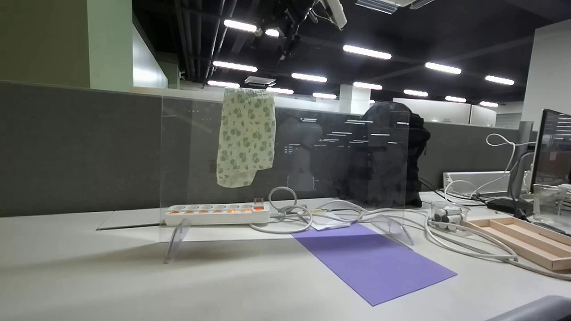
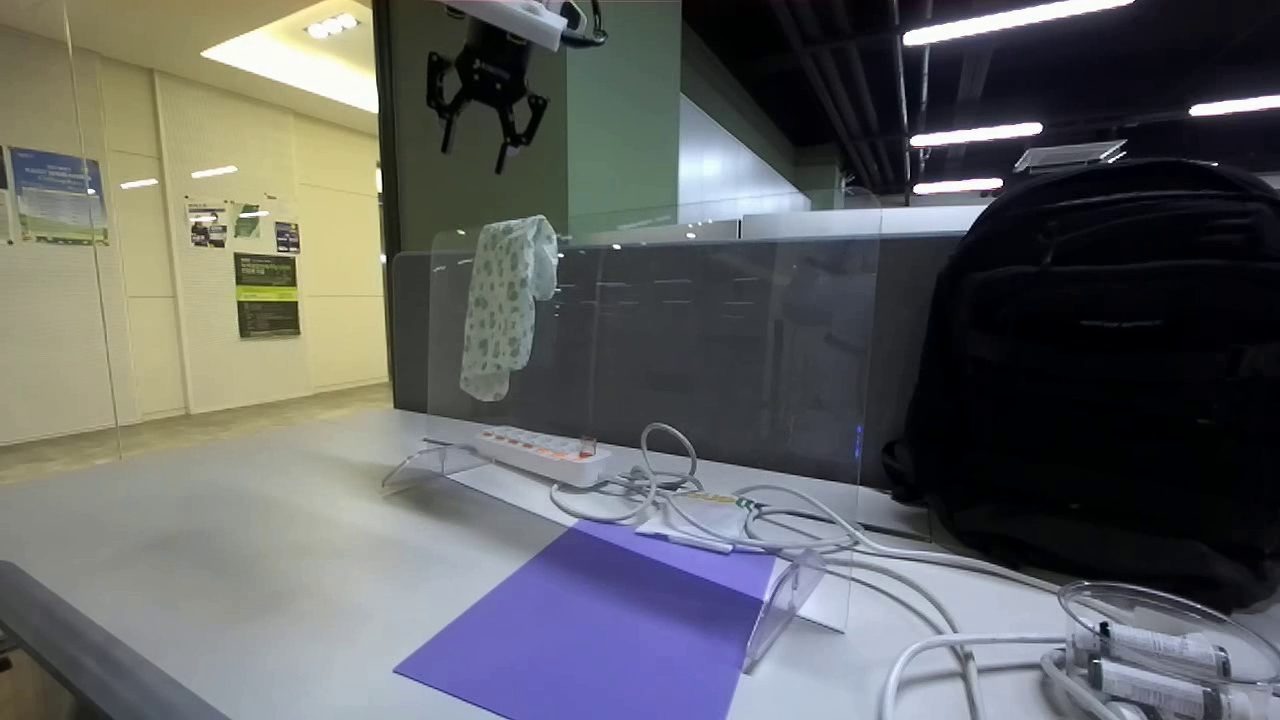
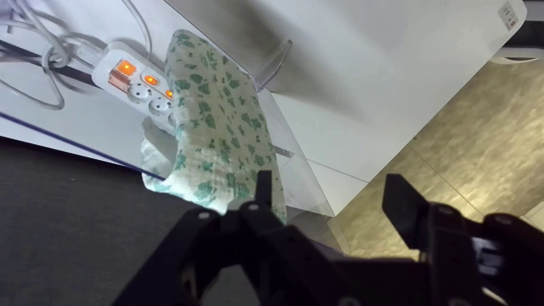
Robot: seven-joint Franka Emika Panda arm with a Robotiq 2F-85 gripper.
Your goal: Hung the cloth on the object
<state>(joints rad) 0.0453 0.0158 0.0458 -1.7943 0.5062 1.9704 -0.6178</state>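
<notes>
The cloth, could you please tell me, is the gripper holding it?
No, in an exterior view the cloth hangs over the clear panel, well below the open gripper.

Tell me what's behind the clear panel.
Through the panel, an exterior view shows a power strip, cables, the partition and part of the backpack. The cloth hides what is straight behind it; in the wrist view, it covers part of the strip.
</notes>
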